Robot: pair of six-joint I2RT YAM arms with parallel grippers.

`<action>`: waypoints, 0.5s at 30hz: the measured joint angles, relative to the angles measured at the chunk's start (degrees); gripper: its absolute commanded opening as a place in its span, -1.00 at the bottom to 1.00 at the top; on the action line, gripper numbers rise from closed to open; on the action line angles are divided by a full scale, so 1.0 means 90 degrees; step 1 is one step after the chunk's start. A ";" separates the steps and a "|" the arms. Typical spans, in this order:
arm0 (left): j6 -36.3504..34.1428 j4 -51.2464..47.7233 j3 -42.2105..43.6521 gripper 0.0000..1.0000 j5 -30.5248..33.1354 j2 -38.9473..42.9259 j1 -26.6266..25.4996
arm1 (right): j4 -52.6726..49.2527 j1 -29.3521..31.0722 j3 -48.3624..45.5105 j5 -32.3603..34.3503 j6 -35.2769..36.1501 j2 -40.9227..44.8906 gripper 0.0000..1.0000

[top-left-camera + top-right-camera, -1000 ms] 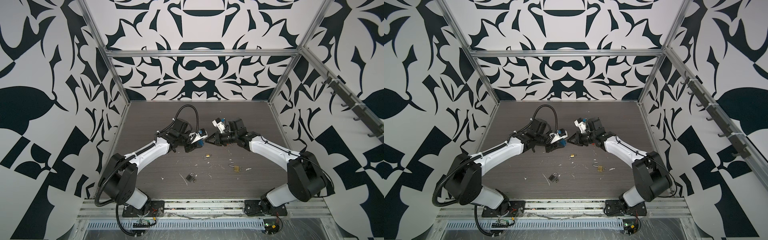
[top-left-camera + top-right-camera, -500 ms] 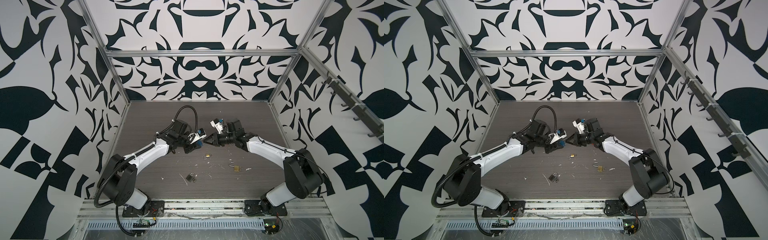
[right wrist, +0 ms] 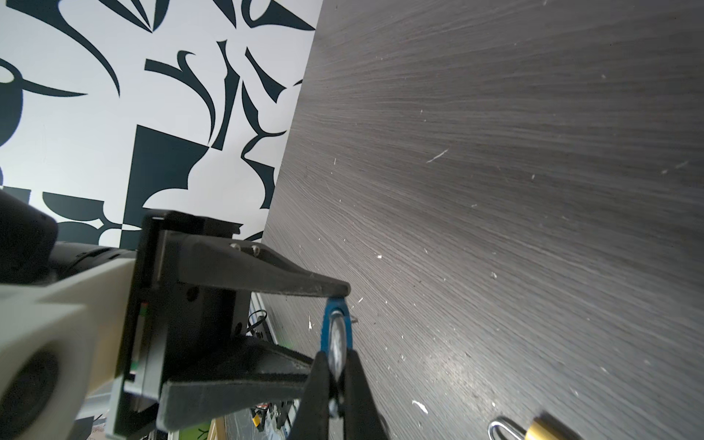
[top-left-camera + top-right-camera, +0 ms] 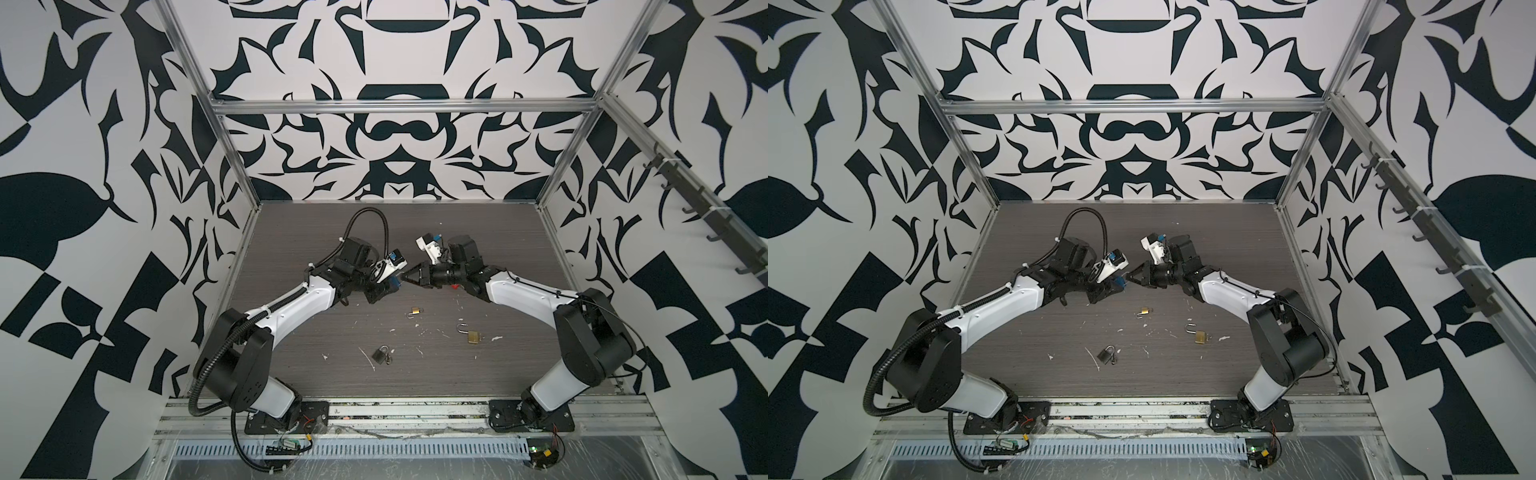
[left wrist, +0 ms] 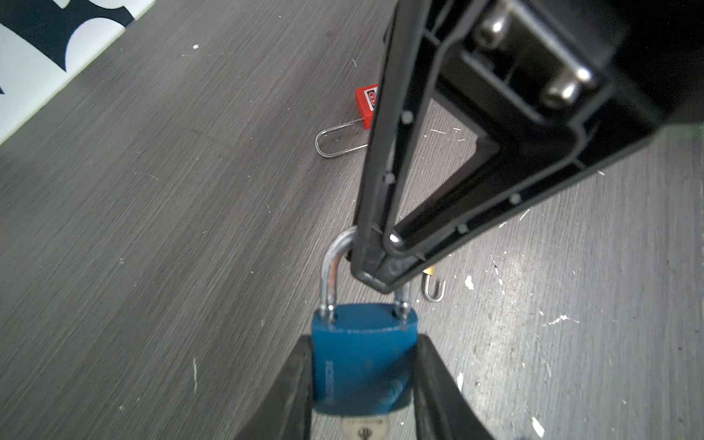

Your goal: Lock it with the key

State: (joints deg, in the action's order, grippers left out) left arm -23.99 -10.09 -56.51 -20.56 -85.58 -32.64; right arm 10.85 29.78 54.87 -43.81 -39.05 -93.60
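A: Where is the padlock (image 5: pixel 358 373)?
B: Over mid tabletop (image 4: pixel 436 374). My left hand (image 5: pixel 364 343), from 9 o'clock, grips its body, partly open. My right hand (image 5: pixel 375 276), from 3 o'clock, pinches the shackle (image 5: pixel 329 274), fully closed.

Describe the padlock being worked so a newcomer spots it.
On the dark wood-grain table, look near its centre. The blue padlock with steel shackle sits clamped in the left gripper. Neighbours lie loose: brass padlocks, dark grey padlock, red padlock.

I'm seeing a small brass padlock (image 4: pixel 415 311), bigger brass padlock (image 4: pixel 471 336), black padlock (image 4: pixel 380 354) and red padlock (image 5: pixel 366 102) lying on the scuffed surface (image 4: pixel 311 232).
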 measured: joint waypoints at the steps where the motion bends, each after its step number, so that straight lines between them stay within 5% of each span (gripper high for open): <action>1: 0.0039 0.0034 0.0000 -1.00 -0.0036 0.0000 0.0034 | 0.0053 0.0010 0.0015 0.0019 -0.0002 -0.0012 -1.00; 15: 0.0459 0.0352 -0.0095 -1.00 -0.0216 -0.0355 0.0223 | 0.0566 0.0049 0.0070 0.0318 -0.0002 -0.0335 -1.00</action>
State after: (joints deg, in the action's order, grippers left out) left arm -19.86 -6.92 -57.36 -22.50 -88.77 -30.63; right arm 15.94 30.22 55.51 -40.95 -39.07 -96.62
